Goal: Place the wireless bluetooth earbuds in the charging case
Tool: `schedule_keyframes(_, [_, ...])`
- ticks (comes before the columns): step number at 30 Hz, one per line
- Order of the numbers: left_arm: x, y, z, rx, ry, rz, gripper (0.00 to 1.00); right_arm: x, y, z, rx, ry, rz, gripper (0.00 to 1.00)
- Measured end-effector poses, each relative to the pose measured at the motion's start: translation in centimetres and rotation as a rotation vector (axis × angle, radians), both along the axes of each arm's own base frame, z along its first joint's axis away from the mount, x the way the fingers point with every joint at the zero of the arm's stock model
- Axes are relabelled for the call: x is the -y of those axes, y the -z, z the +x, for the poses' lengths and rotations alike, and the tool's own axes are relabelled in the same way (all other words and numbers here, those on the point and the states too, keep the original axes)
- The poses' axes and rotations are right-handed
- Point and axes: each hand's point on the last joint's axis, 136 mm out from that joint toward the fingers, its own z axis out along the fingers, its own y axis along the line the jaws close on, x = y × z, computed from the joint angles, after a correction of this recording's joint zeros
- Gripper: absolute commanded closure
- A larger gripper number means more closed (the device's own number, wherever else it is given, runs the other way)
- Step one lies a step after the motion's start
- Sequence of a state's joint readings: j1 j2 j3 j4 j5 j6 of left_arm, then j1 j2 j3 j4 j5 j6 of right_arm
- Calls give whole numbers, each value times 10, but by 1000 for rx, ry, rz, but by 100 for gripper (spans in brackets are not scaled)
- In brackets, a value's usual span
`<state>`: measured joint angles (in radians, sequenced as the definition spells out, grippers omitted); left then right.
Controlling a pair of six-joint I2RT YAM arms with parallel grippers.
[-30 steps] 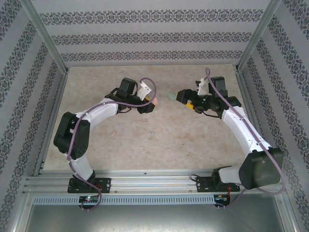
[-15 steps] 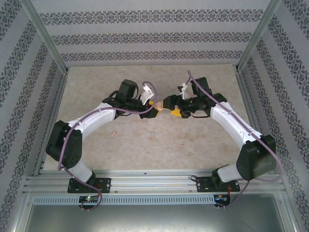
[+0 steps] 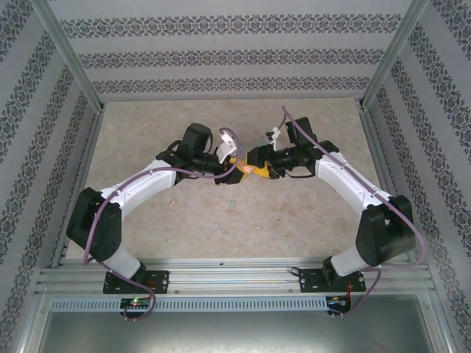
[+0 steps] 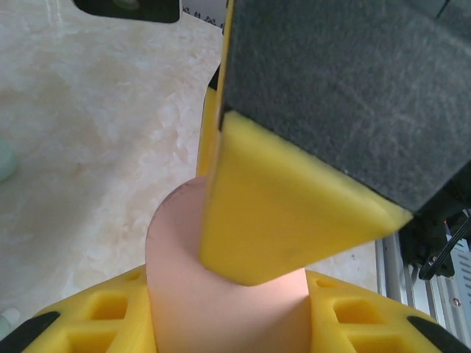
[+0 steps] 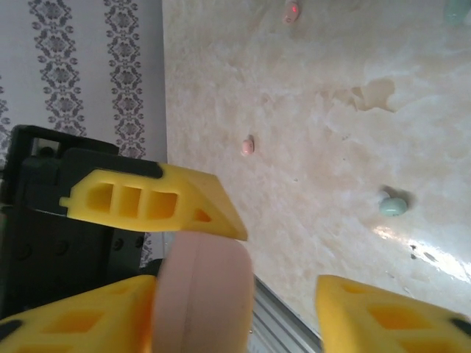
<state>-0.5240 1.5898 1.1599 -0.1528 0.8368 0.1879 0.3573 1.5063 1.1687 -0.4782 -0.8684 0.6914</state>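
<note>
**Two grippers meet at one pink case — earbuds lie loose on the table**

The marbled table [image 3: 309,220] spreads out below me, with patterned walls on three sides. My left arm [image 3: 140,187] and my right arm [image 3: 353,187] both bend inward, and their ends meet over the middle of the table.

My left gripper [image 3: 237,166] is clamped on the pink charging case [image 4: 176,250]. Its two yellow fingers press the case from either side, and the case juts out between them, clear of the table.

My right gripper [image 5: 235,301] straddles the same case from the opposite side with its jaws partly spread. One yellow finger lies against the case. The other stands apart from it, with bare table showing in the gap — so this gripper has no grip. In the left wrist view, one of the right gripper's fingers crosses in front of the far end of the case.

The earbuds lie on the table, well apart from the case. In the right wrist view, a pinkish earbud [image 5: 247,145] sits alone near the wall side. A second pinkish earbud [image 5: 291,10] lies farther off at the top edge. A pale green earbud [image 5: 392,205] rests to the right, beside a glare patch.
</note>
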Motion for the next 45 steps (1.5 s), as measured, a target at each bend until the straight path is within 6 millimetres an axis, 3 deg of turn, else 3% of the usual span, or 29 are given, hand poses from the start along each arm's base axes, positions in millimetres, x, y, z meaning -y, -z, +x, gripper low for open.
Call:
schedule_keyframes(6, [-3, 3, -2, 10, -3, 16, 62, -8, -4, -4, -20, -14, 24, 79])
schedule_keyframes(12, [-8, -2, 1, 40, -56, 4, 18, -17, -9, -3, -45, -7, 63, 80])
schedule_keyframes(17, [-21, -25, 17, 67, -179, -26, 2, -18, -7, 3, -96, 66, 114, 80])
schedule_keyframes(21, [-35, -49, 23, 98, -254, -56, 0, -16, -15, 13, -124, 141, 171, 80])
schedule_keyframes(26, [-44, -77, 16, 152, -265, -102, 1, -18, -42, 30, -107, 221, 259, 81])
schedule_keyframes(29, [-58, -91, 16, 155, -286, -184, 6, -17, -56, 36, -94, 262, 305, 81])
schedule_keyframes(35, [-84, -85, 42, 46, -313, -364, 26, -16, -67, 42, -119, 314, 369, 82])
schedule_keyframes(39, [-76, -75, 43, -9, -259, -421, 24, -19, -76, 44, -126, 326, 411, 82])
schedule_keyframes(45, [-70, -84, 42, 17, -223, -460, 25, -26, -84, 42, -128, 323, 441, 82])
